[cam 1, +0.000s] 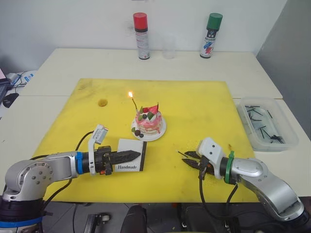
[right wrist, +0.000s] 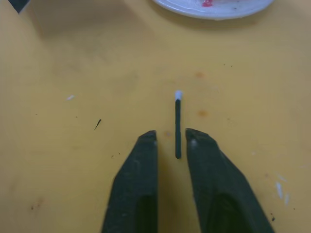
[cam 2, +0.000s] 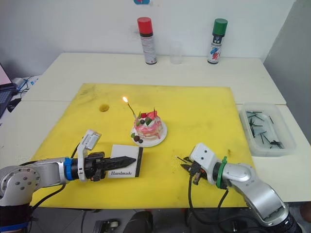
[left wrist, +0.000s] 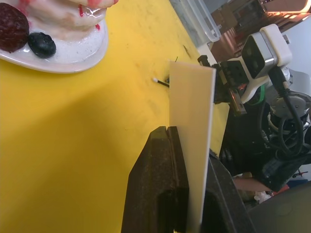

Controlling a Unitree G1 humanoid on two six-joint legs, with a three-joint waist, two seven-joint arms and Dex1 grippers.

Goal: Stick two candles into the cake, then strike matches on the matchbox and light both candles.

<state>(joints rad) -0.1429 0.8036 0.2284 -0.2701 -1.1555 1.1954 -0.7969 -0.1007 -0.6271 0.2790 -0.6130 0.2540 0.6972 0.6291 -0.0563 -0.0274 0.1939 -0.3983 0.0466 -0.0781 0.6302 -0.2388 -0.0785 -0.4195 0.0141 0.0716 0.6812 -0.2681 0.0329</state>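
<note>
The small pink-and-white cake (cam 1: 148, 121) sits on its white plate (cam 1: 158, 133) in the middle of the yellow mat. A thin yellowish candle (cam 1: 133, 103) stands in the cake's left side and burns with a small flame. My left gripper (cam 1: 137, 155) is shut on the white "Handmade" matchbox (cam 1: 127, 166), holding it just above the mat, left of and nearer than the cake. My right gripper (right wrist: 171, 138) is low over the mat, right of the matchbox, slightly open. A black match (right wrist: 178, 126) with a pale tip lies on the mat between its fingertips.
A clear plastic bin (cam 1: 286, 138) holding several black matches stands off the mat at the right. Red (cam 1: 141, 35) and green (cam 1: 212, 34) spray cans and a clear cup (cam 1: 168, 47) stand at the table's far edge. A small burnt spot (cam 1: 102, 102) marks the mat.
</note>
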